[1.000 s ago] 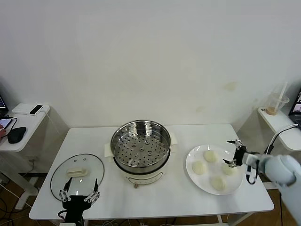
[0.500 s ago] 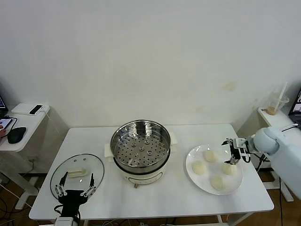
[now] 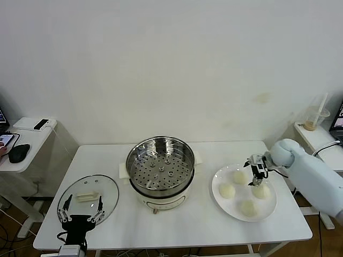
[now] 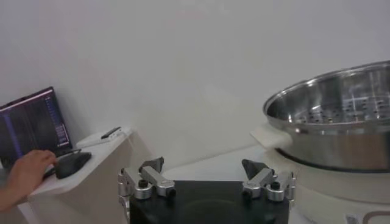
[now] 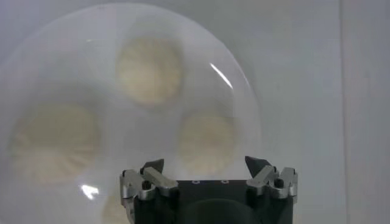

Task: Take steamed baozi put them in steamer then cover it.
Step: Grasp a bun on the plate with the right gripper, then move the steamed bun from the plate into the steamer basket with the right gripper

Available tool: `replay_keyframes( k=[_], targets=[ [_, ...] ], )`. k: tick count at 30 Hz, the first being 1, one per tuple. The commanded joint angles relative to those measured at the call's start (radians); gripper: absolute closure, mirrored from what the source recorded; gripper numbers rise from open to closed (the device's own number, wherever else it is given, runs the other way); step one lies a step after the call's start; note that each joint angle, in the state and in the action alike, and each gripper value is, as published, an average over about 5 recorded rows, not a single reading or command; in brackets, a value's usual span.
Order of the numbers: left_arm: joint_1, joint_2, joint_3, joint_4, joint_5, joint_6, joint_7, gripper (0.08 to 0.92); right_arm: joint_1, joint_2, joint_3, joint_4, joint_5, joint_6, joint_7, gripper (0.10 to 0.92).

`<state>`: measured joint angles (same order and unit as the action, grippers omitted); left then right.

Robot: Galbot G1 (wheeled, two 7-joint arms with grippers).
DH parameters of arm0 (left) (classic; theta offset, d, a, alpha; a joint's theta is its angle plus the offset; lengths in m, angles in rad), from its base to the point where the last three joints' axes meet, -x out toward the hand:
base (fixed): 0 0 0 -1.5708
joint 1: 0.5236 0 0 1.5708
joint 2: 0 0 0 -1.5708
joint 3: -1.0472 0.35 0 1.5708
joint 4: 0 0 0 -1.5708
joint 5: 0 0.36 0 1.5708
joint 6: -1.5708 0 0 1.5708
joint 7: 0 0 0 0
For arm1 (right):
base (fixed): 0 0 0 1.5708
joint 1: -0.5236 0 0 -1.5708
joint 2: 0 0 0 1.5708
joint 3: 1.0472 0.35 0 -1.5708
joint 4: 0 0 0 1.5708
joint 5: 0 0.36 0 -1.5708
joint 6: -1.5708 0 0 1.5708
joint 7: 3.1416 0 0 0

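While both arms are in view, the round shiny stainless-steel steamer (image 3: 161,166) sits at the centre of the head view on a white electric base, its perforated tray bare of food. Right of it, a flat round white plate (image 3: 219,182) carries the four small cream-white steamed baozi (image 3: 227,190), grouped toward the plate's middle and right. The right gripper (image 3: 256,170) hangs over the upper part of this plate, between two buns, fingers spread wide and holding nothing; in the right wrist view its open fingertips (image 5: 153,165) frame one bun, with further buns across the plate. At the lower left of the head view, the round clear glass cover (image 3: 88,197) with metal rim and cream-white bar handle lies flat on the white table (image 3: 198,225). The left gripper (image 3: 80,208) is held well above the table, fingers also spread wide and empty.
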<state>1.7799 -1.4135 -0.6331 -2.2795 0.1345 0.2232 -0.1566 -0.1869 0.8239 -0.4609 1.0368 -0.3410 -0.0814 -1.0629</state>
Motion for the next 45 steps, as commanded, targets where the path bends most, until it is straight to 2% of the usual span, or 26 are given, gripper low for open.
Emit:
replay_keyframes(
  k=[1,6,11,23,34,45],
  targets=[
    [-0.002,0.001,-0.003,0.004,0.0,0.0,-0.001,0.177,0.032,0.055,-0.037,-0.076,-0.01,0.008,-0.002,0.203],
    [-0.005,0.001,-0.006,0.01,-0.003,-0.002,-0.003,0.177,0.036,0.061,-0.044,-0.084,-0.023,0.004,0.004,0.219],
    [-0.003,0.001,-0.006,0.011,-0.003,-0.004,-0.003,0.177,0.036,0.061,-0.055,-0.086,-0.022,-0.004,0.008,0.304],
    [-0.004,0.003,-0.006,0.006,-0.008,-0.004,-0.005,0.177,0.038,0.06,-0.056,-0.087,-0.008,-0.009,0.001,0.44],
    [-0.003,0.008,0.0,0.011,-0.01,0.0,-0.004,0.177,0.107,-0.009,-0.111,0.015,0.079,-0.018,-0.031,0.438],
    [0.003,0.025,-0.002,0.015,-0.043,0.009,0.0,0.177,0.38,-0.147,-0.276,0.247,0.322,-0.056,-0.041,0.431]
  ],
)
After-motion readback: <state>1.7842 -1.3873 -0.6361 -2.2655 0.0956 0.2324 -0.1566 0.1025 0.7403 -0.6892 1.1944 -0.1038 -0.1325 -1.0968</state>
